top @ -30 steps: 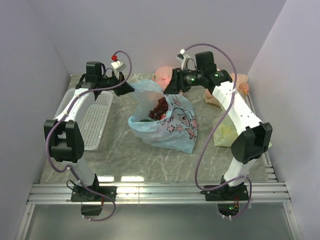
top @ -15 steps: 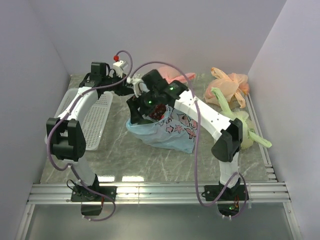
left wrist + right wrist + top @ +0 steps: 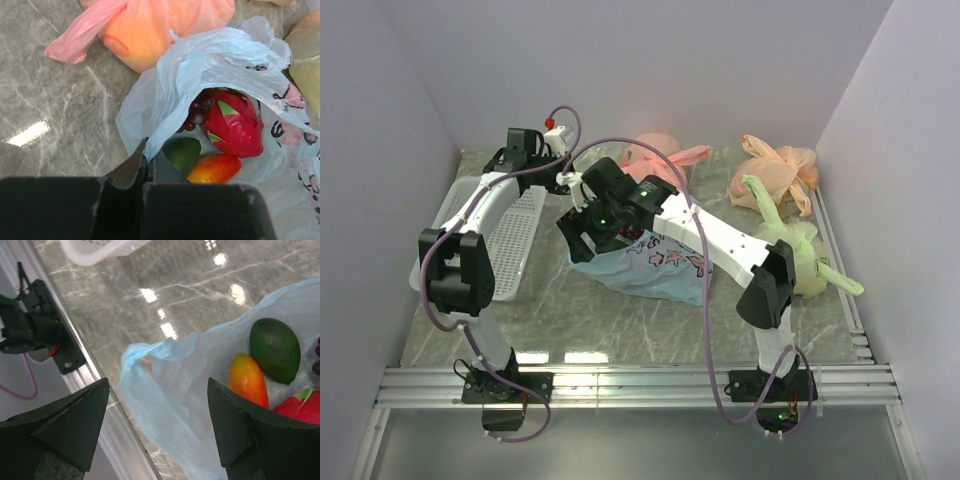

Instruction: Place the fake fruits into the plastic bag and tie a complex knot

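Grip: a fold of the plastic bag's rim is being pinched between the clenched fingers of the left gripper.
Likely reason: the mouth is being held up and open, so the contents are being contained and the loose side is being offered to the other arm.
Right gripper: its jaws are being held wide apart with nothing grasped. A blue twist of rim or handle is being framed between them, seemingly as the next thing to take.
Fake fruits: all four are being carried inside the bag: dragon fruit, grape bunch, green fruit, orange fruit.
Knot: none is being formed yet.
Setting: the bag is being supported by the counter, beside a pink-orange bag.
Left wrist view alone: the pinch and the grapes are being shown.
Right wrist view alone: the spread jaws and a white basket are being shown.
Top view alone: the bag's mouth is being hidden by the right arm reaching across.
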Motion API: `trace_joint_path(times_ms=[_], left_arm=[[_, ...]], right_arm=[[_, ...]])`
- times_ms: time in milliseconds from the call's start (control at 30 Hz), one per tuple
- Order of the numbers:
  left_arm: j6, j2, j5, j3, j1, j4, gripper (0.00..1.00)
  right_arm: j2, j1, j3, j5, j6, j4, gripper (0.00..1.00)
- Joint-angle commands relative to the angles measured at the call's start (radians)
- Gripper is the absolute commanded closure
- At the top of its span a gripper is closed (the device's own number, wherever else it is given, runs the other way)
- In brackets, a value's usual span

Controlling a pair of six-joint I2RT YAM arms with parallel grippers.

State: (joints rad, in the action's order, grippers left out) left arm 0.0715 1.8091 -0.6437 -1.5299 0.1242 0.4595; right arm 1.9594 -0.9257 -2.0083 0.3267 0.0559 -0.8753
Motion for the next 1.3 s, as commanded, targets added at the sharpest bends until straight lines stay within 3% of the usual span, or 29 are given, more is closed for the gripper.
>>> trace_joint_path(times_ms=[0,267,433,500,533,667,800,900,1167,1267], left_arm=[[0.040,-0.054,0.015,0.030,0.011,-0.042,1.00],[0.050,-0.085,0.039,0.094,0.025,-0.097,1.00],[0.051,-0.091,0.044,0.112,0.023,-0.105,1.00],[0.054,-0.096,0.046,0.117,0.025,-0.107,1.00],[0.056,-0.102,0.042,0.119,0.025,-0.110,1.00],[0.044,-0.125,0.013,0.081,0.023,-0.082,1.00],[-0.002,-0.177,-0.014,-0.001,0.022,-0.025,1.00],[-0.051,-0.223,-0.027,-0.061,0.022,-0.012,1.00],[-0.009,-0.258,-0.094,-0.258,0.023,-0.053,1.00],[0.030,-0.260,-0.053,-0.332,0.023,-0.041,1.00]], right_arm=[[0.042,-0.016,0.000,-0.046,0.025,0.033,0.14],[0.128,-0.045,-0.046,-0.005,0.035,0.038,0.13],[0.144,-0.065,-0.040,0.003,0.032,0.041,0.19],[0.139,-0.065,-0.032,-0.005,0.025,0.048,0.38],[0.133,-0.065,-0.032,-0.014,0.010,0.050,0.57],[0.084,-0.051,-0.087,-0.037,-0.014,0.029,1.00],[-0.031,-0.007,-0.174,-0.008,-0.042,0.010,1.00],[-0.167,0.057,-0.149,0.028,-0.047,0.048,1.00],[-0.627,0.295,0.218,0.188,-0.169,0.212,1.00],[-0.794,0.373,0.357,0.170,-0.229,0.243,1.00]])
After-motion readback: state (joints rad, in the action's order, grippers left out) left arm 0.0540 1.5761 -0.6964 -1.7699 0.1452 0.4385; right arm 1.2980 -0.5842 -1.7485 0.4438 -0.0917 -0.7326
